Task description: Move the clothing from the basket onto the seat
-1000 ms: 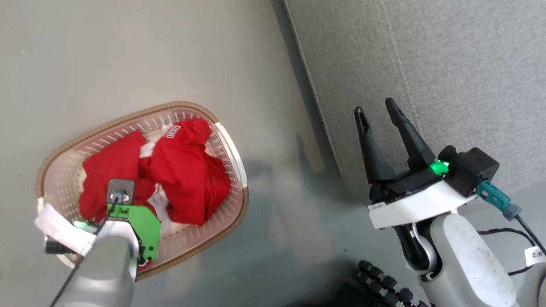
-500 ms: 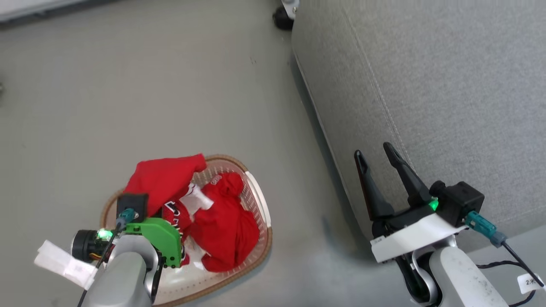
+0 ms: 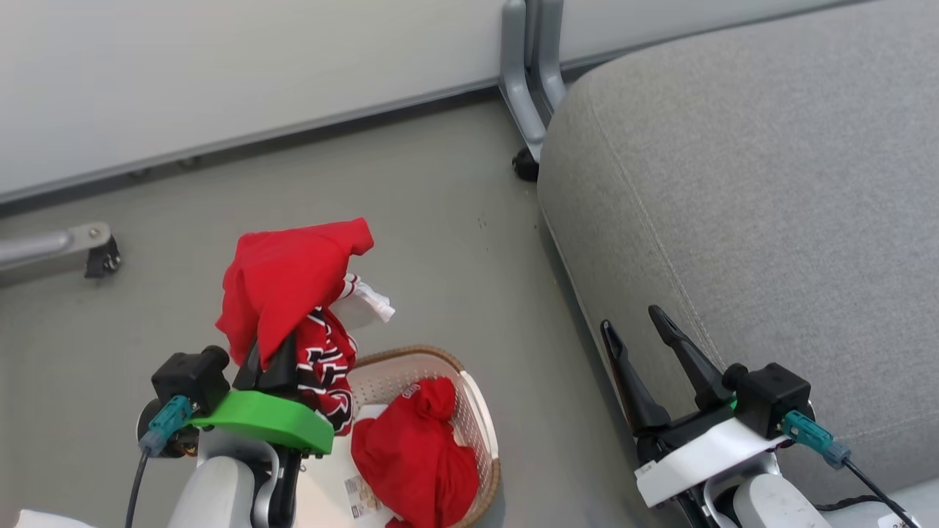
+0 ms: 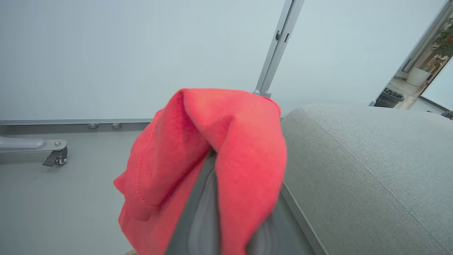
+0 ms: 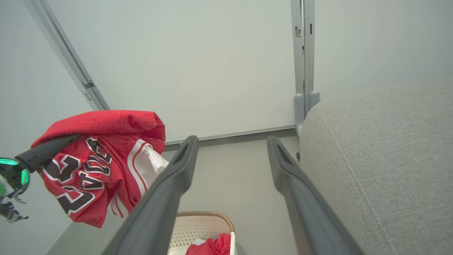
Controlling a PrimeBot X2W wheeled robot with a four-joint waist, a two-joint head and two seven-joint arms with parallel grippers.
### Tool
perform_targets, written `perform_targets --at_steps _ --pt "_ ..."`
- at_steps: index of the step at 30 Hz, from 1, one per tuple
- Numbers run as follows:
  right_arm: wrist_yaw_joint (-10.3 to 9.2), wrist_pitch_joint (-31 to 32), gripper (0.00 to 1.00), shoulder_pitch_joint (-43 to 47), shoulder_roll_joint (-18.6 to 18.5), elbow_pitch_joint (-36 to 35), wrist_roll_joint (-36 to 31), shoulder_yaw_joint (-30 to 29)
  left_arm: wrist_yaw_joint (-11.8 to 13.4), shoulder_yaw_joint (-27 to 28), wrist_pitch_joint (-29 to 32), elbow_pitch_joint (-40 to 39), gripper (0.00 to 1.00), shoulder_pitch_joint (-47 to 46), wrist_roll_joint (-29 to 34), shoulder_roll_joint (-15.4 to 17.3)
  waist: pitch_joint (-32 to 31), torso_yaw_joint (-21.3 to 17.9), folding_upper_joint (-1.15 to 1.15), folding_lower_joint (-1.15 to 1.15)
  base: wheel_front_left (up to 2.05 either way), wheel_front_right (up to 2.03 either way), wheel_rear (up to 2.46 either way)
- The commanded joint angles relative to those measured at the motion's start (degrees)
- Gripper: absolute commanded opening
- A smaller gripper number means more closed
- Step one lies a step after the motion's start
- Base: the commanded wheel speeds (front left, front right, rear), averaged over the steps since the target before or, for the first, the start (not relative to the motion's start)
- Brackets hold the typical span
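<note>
Holding red jersey aloft by basket, L tool clamped; R tool spread wide beside seat.

The head camera looked steeply down on the basket and seat; both wrist cameras faced the pale wall, sharing the seat's rounded corner at frame right.

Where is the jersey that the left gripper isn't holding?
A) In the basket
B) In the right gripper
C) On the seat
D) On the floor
A: the jersey lies bunched inside the basket, and the right gripper is open and holds nothing.
</note>
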Motion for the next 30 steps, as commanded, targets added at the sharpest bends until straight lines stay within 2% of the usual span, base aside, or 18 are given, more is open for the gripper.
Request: perform_targets --at_steps 1,7,13,24,30 --pt "0.00 -0.2 1.00 0.8 -0.4 -0.1 -0.4 0.1 -0.4 0.1 -0.2 -2.7 0.00 1.4 -1.2 -0.3 -3.7 1.2 0.00 0.01 0.00 0.00 0.00" --pt "0.00 -0.2 1.00 1.0 -0.6 -0.8 -0.8 0.9 -0.4 -2.3 -0.1 -15.2 0.00 3.9 -8.6 -1.1 -4.8 1.0 0.00 0.01 0.00 0.00 0.00" --pt "0.00 -0.2 1.00 1.3 -0.6 -1.0 -1.3 1.6 -0.4 -5.5 -0.1 -22.7 0.00 4.8 -15.8 -1.3 -5.9 0.6 0.00 0.01 0.00 0.00 0.00" --pt "0.00 -0.2 1.00 1.8 -0.8 -1.1 -1.5 2.6 -0.4 -10.7 -0.1 -30.1 0.00 3.5 -25.9 -1.3 -6.7 -0.5 0.00 0.01 0.00 0.00 0.00" --pt "0.00 -0.2 1.00 2.1 -0.8 -1.1 -1.6 2.7 -0.4 -13.7 -0.1 -31.1 0.00 2.8 -27.3 -1.3 -6.6 -0.8 0.00 0.01 0.00 0.00 0.00"
